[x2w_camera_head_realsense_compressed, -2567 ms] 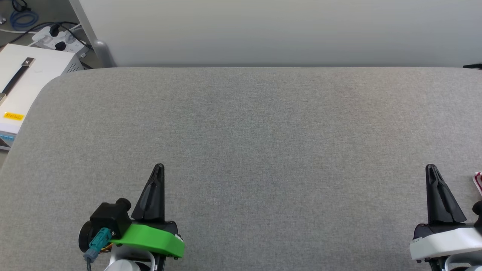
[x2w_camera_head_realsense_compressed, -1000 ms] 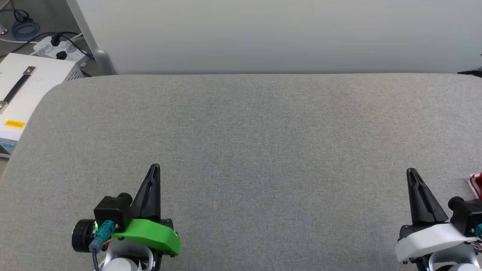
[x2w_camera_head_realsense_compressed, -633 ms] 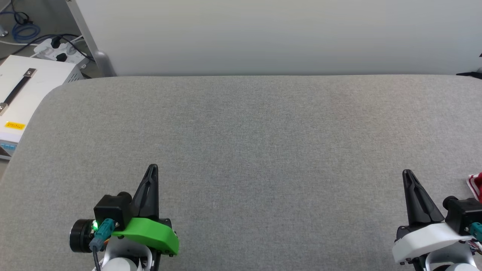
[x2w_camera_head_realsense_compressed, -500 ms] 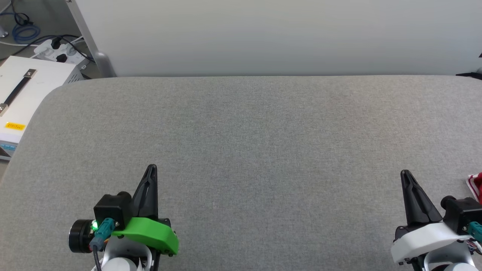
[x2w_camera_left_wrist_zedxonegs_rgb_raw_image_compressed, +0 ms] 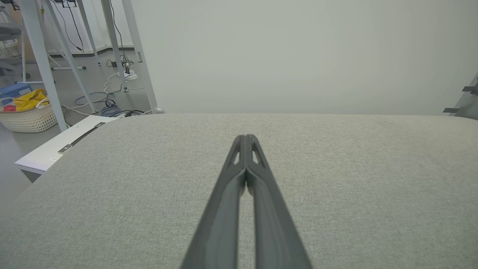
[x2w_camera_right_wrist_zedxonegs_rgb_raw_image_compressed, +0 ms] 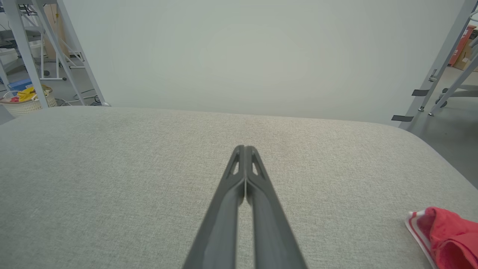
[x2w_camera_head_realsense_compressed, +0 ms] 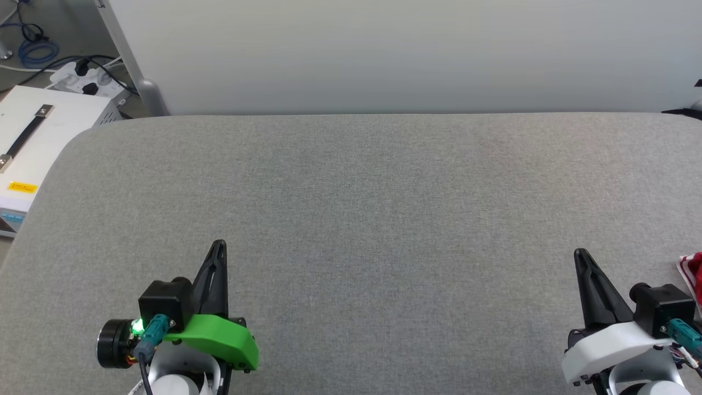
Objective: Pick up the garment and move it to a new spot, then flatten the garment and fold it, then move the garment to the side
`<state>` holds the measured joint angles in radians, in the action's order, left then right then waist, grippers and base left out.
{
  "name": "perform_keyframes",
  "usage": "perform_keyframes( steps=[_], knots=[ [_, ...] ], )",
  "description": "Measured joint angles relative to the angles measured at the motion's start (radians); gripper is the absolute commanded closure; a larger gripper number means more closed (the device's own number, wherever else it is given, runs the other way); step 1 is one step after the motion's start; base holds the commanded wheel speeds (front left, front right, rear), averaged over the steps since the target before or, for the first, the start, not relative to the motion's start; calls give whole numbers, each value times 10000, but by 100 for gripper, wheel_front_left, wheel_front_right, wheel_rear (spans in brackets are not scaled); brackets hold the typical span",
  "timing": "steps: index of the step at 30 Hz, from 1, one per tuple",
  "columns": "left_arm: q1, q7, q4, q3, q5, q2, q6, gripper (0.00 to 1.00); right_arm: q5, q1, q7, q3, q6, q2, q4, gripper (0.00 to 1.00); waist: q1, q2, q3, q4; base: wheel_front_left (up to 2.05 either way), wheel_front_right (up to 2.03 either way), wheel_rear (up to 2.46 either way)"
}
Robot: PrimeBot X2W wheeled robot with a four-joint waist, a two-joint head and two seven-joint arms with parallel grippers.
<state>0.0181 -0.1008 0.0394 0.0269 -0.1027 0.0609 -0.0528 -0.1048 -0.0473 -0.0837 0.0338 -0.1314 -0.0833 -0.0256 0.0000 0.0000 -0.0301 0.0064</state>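
A small part of the red garment with red-white striped trim pokes in at the right edge of the head view, lying on the grey cloth-covered table. The right wrist view has the garment bunched at its lower right corner. My right gripper is shut and empty, hovering over the table to the left of the garment. At the lower left, my left gripper is shut and empty as well. Each wrist view looks along pressed-together fingers: left gripper, right gripper.
A white box with a black handle sits off the table's left edge, beside a power strip and cables. A pale wall panel rises behind the table. A basket with yellow cloth stands on the floor far left.
The head camera has shifted, so the table's far edge sits lower in view. My right gripper has moved left in view, away from the garment. Both grippers stayed shut.
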Motion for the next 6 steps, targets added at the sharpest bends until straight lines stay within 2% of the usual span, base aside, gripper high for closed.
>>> perform_keyframes(
  steps=[6],
  knots=[
    [0, 136, -63, -13, 84, -6, 46, 100, 130, 88, 98, -33, 0, 48, 25, 100, 0, 0, 37, -8, 0, 0, 0]
  ],
)
